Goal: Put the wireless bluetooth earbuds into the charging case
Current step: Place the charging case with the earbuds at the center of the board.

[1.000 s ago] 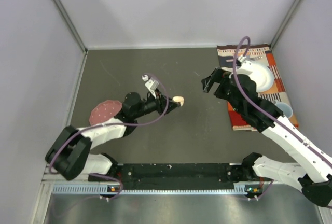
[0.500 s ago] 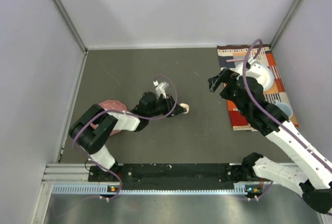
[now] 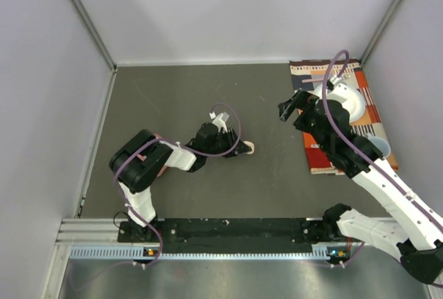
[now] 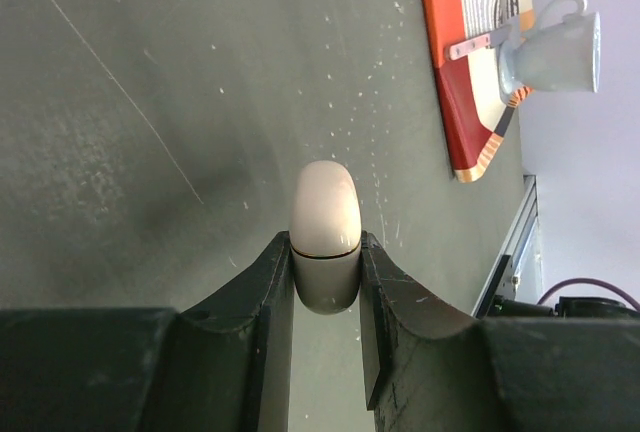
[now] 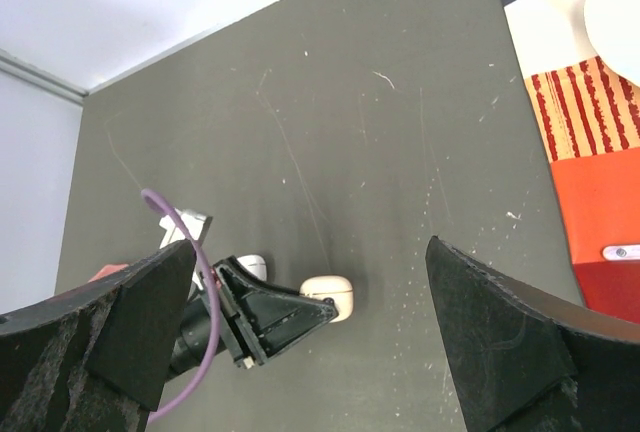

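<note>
The left gripper [image 4: 326, 257], clamped on the shut case [image 4: 325, 214], has slid toward the mat [image 3: 349, 124], seemingly offering it to the wide-spread right gripper [image 3: 288, 109] there.

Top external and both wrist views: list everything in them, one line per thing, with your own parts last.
charging case: one, pale peach, shut, mid-table between the left gripper's fingers
earbuds: none visible in any view
table: one, dark grey, under everything
patterned mat: one, orange, red and striped, at the table's far right
bowl: one, white, on the mat's far half
cup: one, pale blue-white with a handle, upright on the mat's near half
reddish flat thing: one, mostly hidden under the left arm
left gripper: one, black, clamped on the case
right gripper: one, black, fingers wide apart, holding nothing, beside the mat
</note>
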### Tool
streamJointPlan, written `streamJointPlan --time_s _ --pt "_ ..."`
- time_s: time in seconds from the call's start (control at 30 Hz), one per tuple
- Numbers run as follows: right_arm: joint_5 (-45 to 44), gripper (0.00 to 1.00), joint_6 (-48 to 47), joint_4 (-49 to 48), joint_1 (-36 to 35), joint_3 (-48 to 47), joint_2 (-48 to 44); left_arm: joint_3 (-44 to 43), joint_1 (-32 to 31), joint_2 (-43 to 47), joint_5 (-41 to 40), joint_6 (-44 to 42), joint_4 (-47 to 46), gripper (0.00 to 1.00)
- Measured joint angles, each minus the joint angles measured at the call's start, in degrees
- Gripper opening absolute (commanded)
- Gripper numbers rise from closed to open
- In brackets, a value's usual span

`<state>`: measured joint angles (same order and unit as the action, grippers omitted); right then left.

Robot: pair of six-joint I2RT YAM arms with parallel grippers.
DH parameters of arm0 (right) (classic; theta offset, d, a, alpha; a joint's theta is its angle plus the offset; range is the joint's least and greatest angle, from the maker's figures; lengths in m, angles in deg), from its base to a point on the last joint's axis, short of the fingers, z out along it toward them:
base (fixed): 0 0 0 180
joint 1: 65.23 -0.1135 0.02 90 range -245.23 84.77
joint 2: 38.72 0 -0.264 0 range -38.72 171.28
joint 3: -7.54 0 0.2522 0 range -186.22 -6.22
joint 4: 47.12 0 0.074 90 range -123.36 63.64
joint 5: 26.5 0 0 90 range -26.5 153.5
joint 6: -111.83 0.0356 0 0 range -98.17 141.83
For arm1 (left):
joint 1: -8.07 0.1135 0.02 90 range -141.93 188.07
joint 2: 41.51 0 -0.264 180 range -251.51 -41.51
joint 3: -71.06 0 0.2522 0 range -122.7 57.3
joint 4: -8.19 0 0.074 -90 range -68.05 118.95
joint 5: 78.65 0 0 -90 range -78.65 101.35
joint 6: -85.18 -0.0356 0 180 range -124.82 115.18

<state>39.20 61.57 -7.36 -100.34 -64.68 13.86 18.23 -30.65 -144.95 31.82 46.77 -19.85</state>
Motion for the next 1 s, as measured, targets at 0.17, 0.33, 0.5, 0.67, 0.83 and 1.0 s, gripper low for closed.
streamJointPlan --time_s 0.17,0.33,0.5,0.67,0.83,1.0 --pt "0.7 0.99 0.5 -0.2 0.8 0.7 0.2 -2.8 -0.4 -3.2 -0.4 1.1 2.0 0.03" --pt "1.6 0.99 0.6 -0.3 0.9 0.7 1.1 -4.4 -0.9 -3.3 -0.7 1.0 3.8 0.06" --pt "2.1 0.99 0.6 -0.4 1.1 0.7 1.6 -4.8 -1.0 -3.3 -2.0 0.7 6.3 0.11" --pt "2.5 0.99 0.6 -0.9 1.2 0.7 1.6 -4.9 -1.0 -3.5 -2.4 0.5 7.9 0.26" --pt "2.6 0.99 0.6 -1.1 1.2 0.7 1.6 -5.0 -1.0 -3.8 -2.6 0.5 8.0 0.27" --pt "2.6 0.99 0.6 -1.1 1.2 0.7 1.6 -6.4 -1.0 -3.8 -3.1 -0.2 10.5 0.42"
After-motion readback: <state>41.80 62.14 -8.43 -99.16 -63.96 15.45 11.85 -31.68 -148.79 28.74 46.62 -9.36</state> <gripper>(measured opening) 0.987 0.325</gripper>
